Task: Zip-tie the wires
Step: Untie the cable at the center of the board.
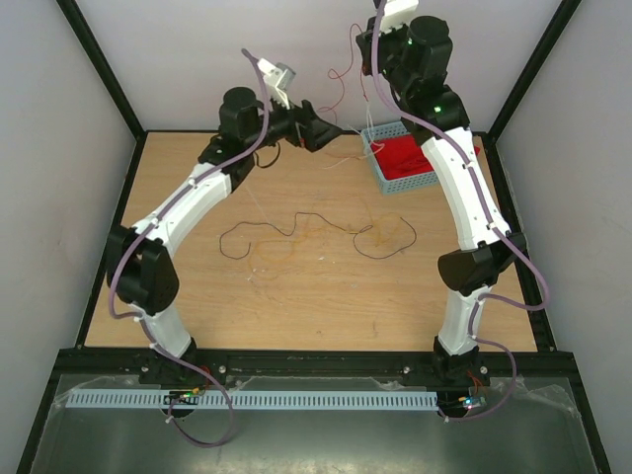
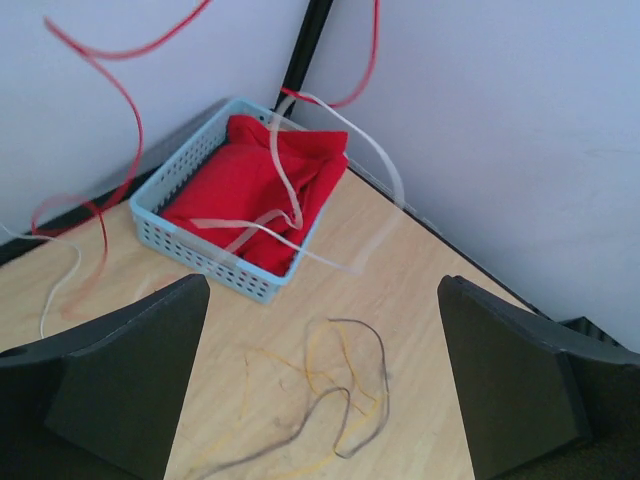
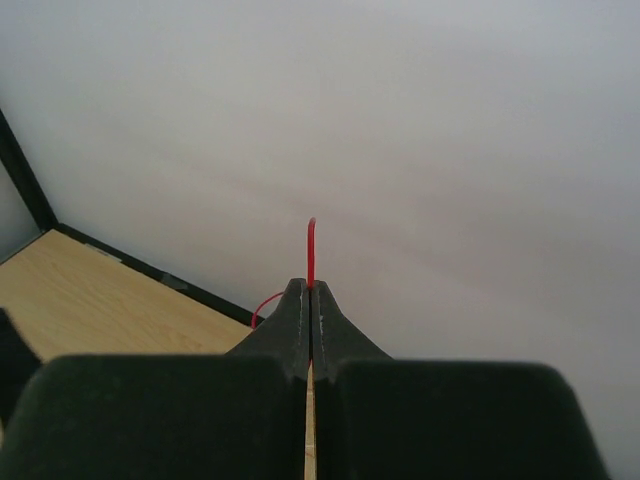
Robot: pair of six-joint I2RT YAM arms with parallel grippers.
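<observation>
Red wire (image 3: 311,248) stood pinched between the closed fingers of the right gripper (image 3: 310,292) (up near the back wall (image 3: 420,120)); orange and brown wires (image 2: 383,362) lay curled on the table (image 1: 197,296) beneath the left gripper (image 2: 322,290), its jaws wide apart.

In your right wrist view, only a short tip of the red wire (image 3: 311,245) shows above the pressed-together fingers of the right gripper (image 3: 310,290); another bend of it shows just left of them. From above, that gripper runs off the top edge, and the right arm (image 1: 464,188) covers the blue basket's (image 1: 373,158) right-hand corner. In your left wrist view, the table wires (image 2: 345,400) blur toward the bottom edge.
</observation>
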